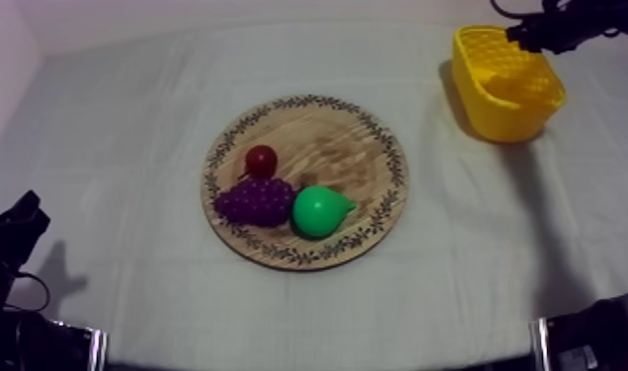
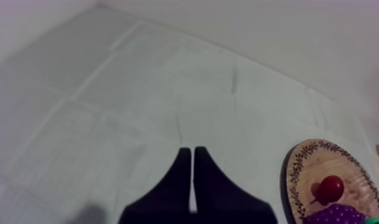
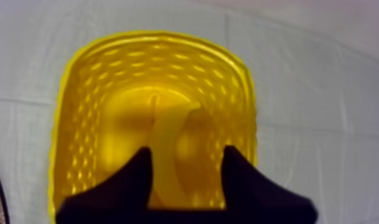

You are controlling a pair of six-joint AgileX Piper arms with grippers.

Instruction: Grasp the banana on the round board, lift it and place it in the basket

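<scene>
The banana (image 3: 168, 137) lies inside the yellow basket (image 3: 162, 36), pale against its floor. My right gripper (image 3: 186, 152) hangs open just above it, one finger at each side, with a gap between the banana and the right-hand finger. From above, the right arm (image 1: 560, 25) reaches over the basket (image 1: 506, 99) at the far right of the table. The wooden board (image 1: 338, 148) sits mid-table. My left gripper (image 2: 192, 156) is shut on nothing, its fingers together as a narrow wedge, low at the left (image 1: 17, 222).
On the board lie a small red fruit (image 1: 262, 160), a bunch of purple grapes (image 1: 254, 200) and a green pear (image 1: 321, 210). The left wrist view catches the board's edge (image 2: 305, 161) with the red fruit (image 2: 331, 187). Grey-white cloth covers the table.
</scene>
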